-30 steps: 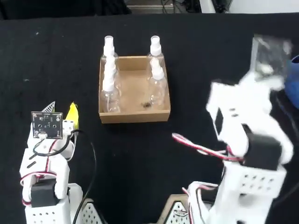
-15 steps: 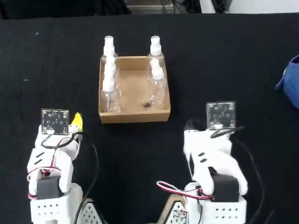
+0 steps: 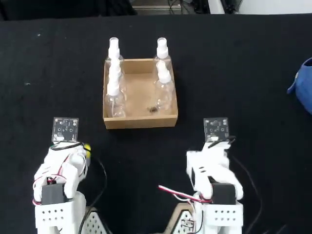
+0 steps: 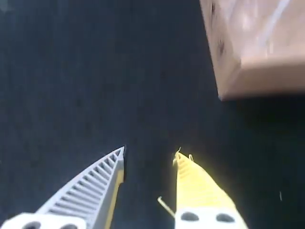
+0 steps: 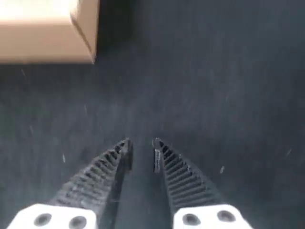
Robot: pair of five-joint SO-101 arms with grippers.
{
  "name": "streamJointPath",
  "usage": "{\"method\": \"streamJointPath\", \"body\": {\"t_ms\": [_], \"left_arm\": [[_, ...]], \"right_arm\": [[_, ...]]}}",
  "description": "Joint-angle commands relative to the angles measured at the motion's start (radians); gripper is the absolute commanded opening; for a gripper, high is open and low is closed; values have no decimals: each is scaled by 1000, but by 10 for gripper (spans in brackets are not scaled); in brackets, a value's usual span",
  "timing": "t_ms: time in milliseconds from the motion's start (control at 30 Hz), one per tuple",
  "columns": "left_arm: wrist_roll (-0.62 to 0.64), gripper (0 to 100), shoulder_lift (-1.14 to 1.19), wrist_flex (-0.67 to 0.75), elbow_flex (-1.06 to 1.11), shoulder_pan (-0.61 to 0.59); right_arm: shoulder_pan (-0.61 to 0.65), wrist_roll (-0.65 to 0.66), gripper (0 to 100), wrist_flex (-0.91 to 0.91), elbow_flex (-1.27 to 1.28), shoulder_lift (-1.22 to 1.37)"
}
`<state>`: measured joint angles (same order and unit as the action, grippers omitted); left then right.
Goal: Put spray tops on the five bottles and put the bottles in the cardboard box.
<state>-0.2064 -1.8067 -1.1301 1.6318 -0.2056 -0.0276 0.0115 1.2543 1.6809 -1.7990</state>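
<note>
The cardboard box (image 3: 140,119) stands at mid-table with several clear bottles (image 3: 113,90) upright inside, each wearing a white spray top (image 3: 162,46). Both arms are folded back near the table's front edge. My left gripper (image 4: 150,155) hovers over bare black cloth with its grey and yellow fingers apart and nothing between them; a corner of the box (image 4: 252,52) lies ahead of it. My right gripper (image 5: 141,145) also hangs over the cloth, its black fingers a narrow gap apart and empty, with a box corner (image 5: 47,38) beyond.
A blue object (image 3: 303,90) pokes in at the table's right edge. Black cloth covers the table (image 3: 234,73). Cables loop around both arm bases (image 3: 175,192) at the front.
The right arm has swung back from the far right and folded down near the front edge. The left arm has also drawn back toward its base. The box and bottles stayed put.
</note>
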Motion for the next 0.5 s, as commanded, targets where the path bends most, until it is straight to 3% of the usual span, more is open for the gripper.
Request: {"method": "streamJointPath", "body": {"t_ms": [0, 233, 467], "left_arm": [[3, 30, -8, -184, -51, -4], [8, 30, -2, -115, 67, -16], [6, 30, -8, -140, 68, -13]], "right_arm": [[-18, 6, 57, 51, 2, -93], [-195, 8, 57, 51, 1, -96], [-212, 8, 57, 51, 1, -96]]}}
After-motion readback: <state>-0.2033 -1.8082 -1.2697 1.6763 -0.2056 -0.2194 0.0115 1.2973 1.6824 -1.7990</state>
